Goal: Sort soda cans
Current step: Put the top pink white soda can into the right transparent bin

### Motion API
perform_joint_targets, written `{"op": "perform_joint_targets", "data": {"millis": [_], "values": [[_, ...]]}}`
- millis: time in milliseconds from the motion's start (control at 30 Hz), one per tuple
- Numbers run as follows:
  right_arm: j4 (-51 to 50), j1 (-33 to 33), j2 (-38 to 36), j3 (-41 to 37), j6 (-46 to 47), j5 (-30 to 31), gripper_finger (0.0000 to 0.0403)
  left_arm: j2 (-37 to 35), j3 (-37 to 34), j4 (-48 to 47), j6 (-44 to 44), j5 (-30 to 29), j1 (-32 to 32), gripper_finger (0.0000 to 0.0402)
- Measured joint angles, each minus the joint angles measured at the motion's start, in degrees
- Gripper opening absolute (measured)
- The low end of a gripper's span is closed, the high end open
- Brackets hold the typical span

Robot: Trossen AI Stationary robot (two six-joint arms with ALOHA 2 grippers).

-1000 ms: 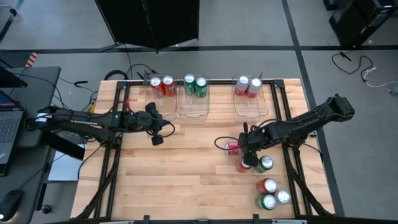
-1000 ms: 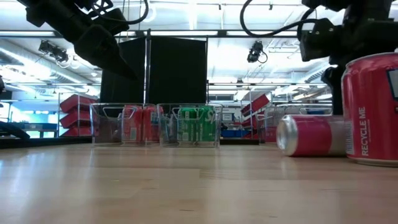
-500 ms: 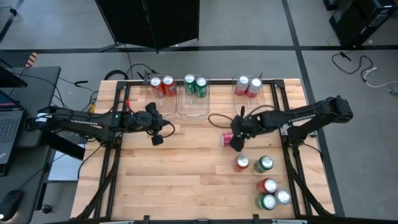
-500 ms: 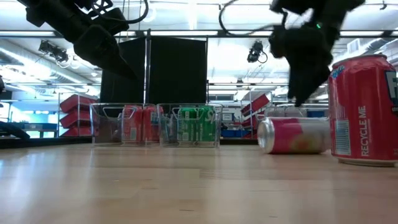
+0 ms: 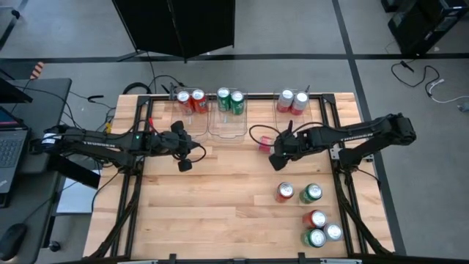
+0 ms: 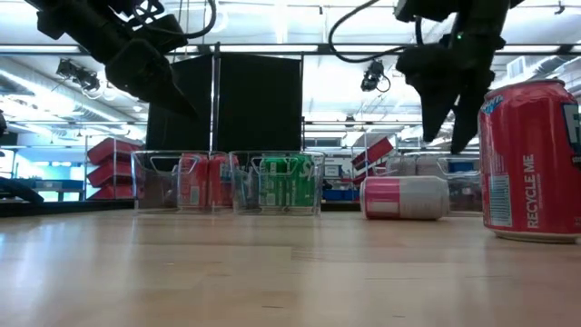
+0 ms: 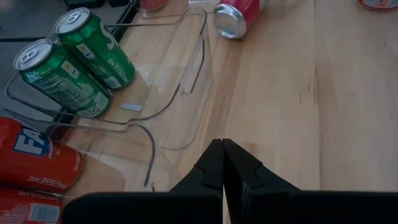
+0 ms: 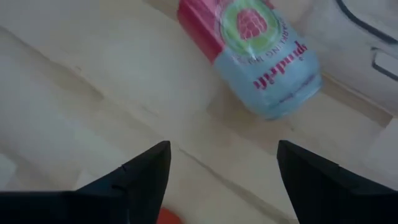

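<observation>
From above, the right gripper (image 5: pixel 277 155) is hovering wide open beside a tipped white-and-pink soda can (image 5: pixel 264 143) lying near the bins. Low view: that can (image 6: pixel 405 197) is lying free on the desk (image 6: pixel 272 272). Left gripper (image 7: pixel 222 163) is sitting pinched closed, idle.

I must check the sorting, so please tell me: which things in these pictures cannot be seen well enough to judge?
- Fallen pink-and-white metal can: high view, mostly covered by the right hand.
- Clear plastic bin with two silver-white cans: low view, partly hidden behind the fallen metal can.
- Upright red metal can: cut by the picture's edge.
- Lettering on the green metal cans: low view, too small.
</observation>
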Motion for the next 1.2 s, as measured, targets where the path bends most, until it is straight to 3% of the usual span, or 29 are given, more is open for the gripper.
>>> {"op": "perform_joint_targets", "data": {"millis": [300,433,967,1100,1200], "values": [[4.45,0.2,0.0,-1.12,-27.18,8.13,0.0297,0.0,0.0,0.29,1.27,0.0,0.0,0.0001],[6.94,-1.19,0.0,-3.04,-34.45,6.78,0.03,0.0,0.0,0.14,1.25,0.0,0.0,0.0001],[15.49,-4.79,0.0,-11.82,-40.35,5.47,0.03,0.0,0.0,0.12,1.2,0.0,0.0,0.0001],[16.99,-3.39,-0.04,-11.61,-38.65,2.01,0.03,0.02,0.0,0.12,1.21,0.0,0.0,0.0001],[17.17,-2.06,-0.04,-10.68,-35.4,4.65,0.03,0.0,0.0,0.14,1.2,0.0,0.0,0.0001]]}}
